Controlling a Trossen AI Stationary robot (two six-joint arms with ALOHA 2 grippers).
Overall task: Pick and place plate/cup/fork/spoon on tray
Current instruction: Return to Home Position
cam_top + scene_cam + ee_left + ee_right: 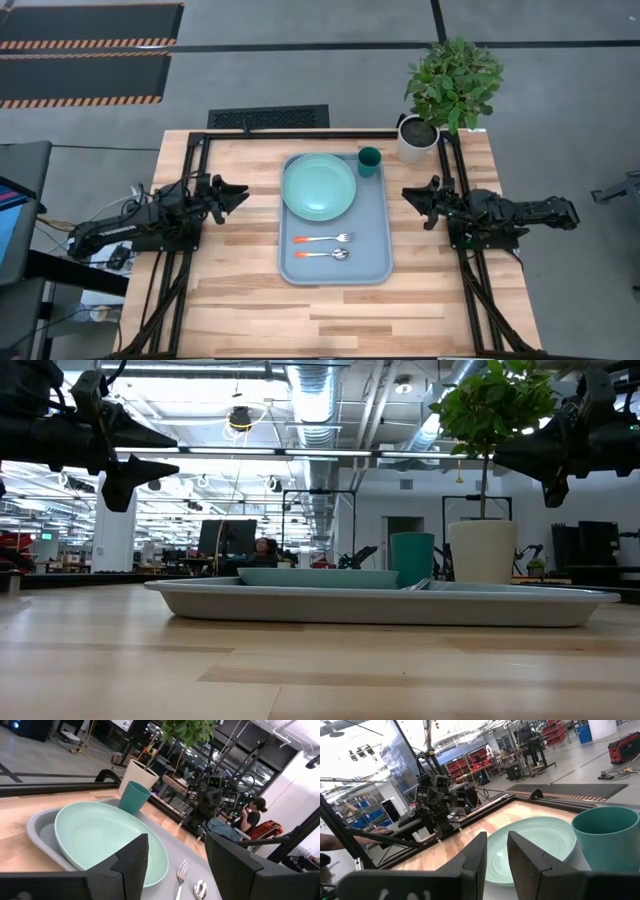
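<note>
Between left claw (241, 190), right claw (408, 195): tray (375, 255), plate (319, 186), cup (369, 161), fork (325, 238), spoon (325, 254).

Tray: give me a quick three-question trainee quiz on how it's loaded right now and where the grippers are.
1. True or false: the cup stands on the plate.
2. Which lies closer to the plate on the tray? A) the fork B) the spoon
3. Fill in: the left gripper and the right gripper are both open and hold ____.
Key: 1. False; the cup stands on the tray itself, beside the plate, at the corner near the plant pot. 2. A. 3. Nothing; each is off the tray, one on either side.
</note>
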